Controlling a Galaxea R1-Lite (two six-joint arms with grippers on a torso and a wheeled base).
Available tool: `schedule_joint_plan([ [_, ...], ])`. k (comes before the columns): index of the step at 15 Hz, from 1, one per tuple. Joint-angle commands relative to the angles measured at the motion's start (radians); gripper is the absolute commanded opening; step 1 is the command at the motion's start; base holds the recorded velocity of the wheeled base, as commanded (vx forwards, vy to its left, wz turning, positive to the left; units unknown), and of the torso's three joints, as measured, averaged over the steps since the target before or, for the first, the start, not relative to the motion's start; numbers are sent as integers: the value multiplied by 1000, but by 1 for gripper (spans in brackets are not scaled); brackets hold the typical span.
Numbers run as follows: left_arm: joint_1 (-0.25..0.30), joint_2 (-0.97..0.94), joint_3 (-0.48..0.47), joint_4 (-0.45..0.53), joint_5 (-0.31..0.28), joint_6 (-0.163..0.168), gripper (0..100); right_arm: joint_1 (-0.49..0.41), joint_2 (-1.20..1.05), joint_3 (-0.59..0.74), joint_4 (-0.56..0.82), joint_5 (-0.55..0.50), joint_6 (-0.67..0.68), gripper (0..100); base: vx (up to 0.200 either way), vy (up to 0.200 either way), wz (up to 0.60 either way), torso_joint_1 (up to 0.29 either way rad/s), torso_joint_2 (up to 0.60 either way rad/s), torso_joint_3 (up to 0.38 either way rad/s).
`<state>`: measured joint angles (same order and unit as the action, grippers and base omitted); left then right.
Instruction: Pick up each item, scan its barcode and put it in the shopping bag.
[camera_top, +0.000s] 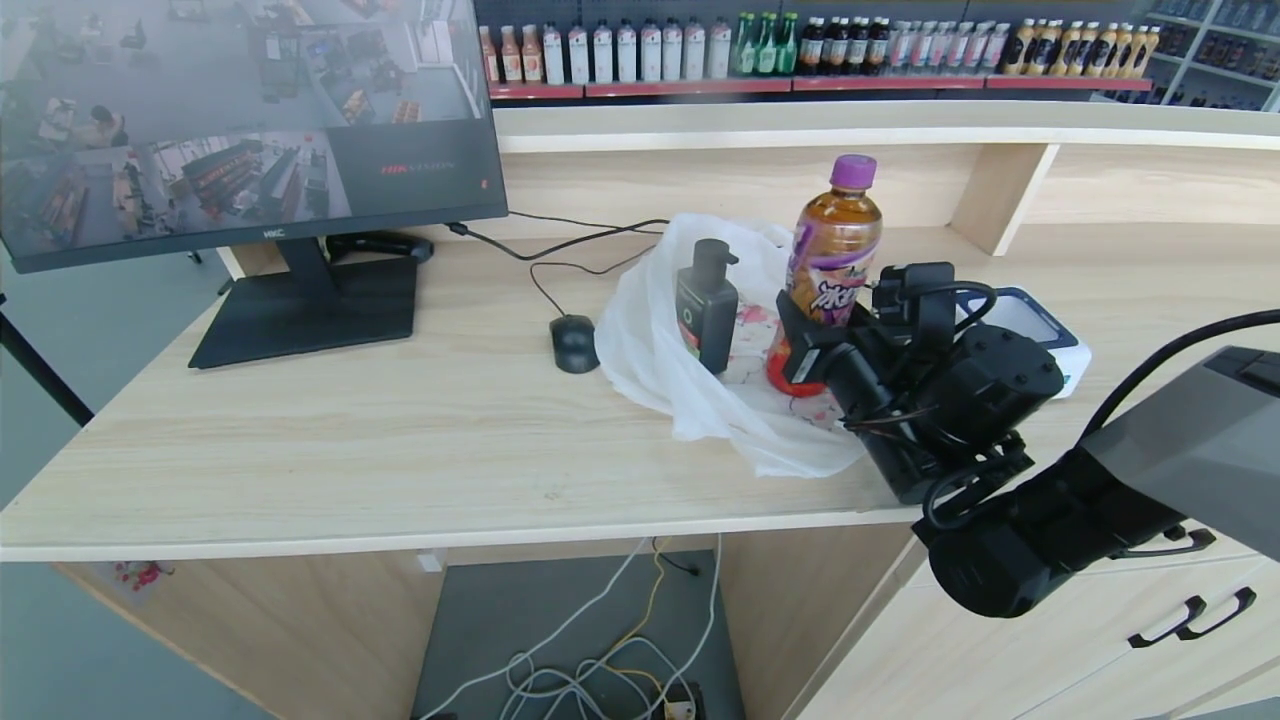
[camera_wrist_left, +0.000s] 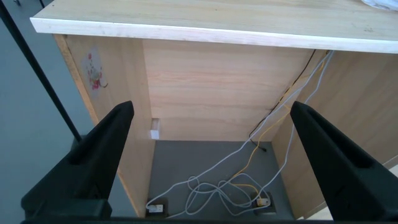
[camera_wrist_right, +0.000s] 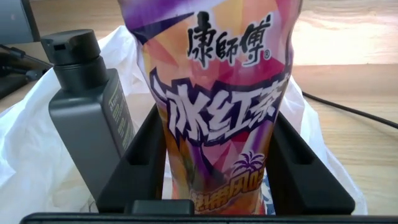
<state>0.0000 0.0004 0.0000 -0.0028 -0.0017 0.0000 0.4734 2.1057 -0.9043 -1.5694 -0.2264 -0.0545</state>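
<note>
A tea bottle (camera_top: 833, 248) with a purple cap and a purple-orange label (camera_wrist_right: 214, 118) stands upright over the white plastic shopping bag (camera_top: 690, 380) on the counter. My right gripper (camera_top: 805, 335) is shut on the bottle's lower half, one finger (camera_wrist_right: 140, 162) on each side. A dark grey pump bottle (camera_top: 707, 305) stands upright inside the bag, just beside the tea bottle (camera_wrist_right: 87, 118). My left gripper (camera_wrist_left: 211, 162) hangs open in front of the counter's front edge, facing the kneehole with nothing between its fingers.
A monitor (camera_top: 240, 120) on a black stand sits at the counter's left, a black mouse (camera_top: 574, 343) by the bag. A white-and-blue scanner box (camera_top: 1040, 335) lies behind my right arm. Cables (camera_wrist_left: 230, 186) lie on the floor under the counter. A raised ledge runs along the back.
</note>
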Motion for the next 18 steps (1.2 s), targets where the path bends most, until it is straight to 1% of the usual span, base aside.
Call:
schedule_joint_plan([
  [1,0,1,0,0,0,2,100,1,5,1,-1,1,-1,0,0,0,0,0,0,0],
  [2,0,0,0,0,0,0,100,1,5,1,-1,1,-1,0,0,0,0,0,0,0],
  [3,0,0,0,0,0,0,100,1,3,1,-1,-1,1,100,0,0,0,0,0,0],
  [12,0,0,0,0,0,0,100,10,-47,10,-1,1,-2,100,0,0,0,0,0,0],
  [16,0,1,0,0,0,0,100,8,-196,82,-1,1,-5,100,0,0,0,0,0,0],
  [18,0,1,0,0,0,0,100,10,-372,206,-1,2,-18,100,0,0,0,0,0,0],
])
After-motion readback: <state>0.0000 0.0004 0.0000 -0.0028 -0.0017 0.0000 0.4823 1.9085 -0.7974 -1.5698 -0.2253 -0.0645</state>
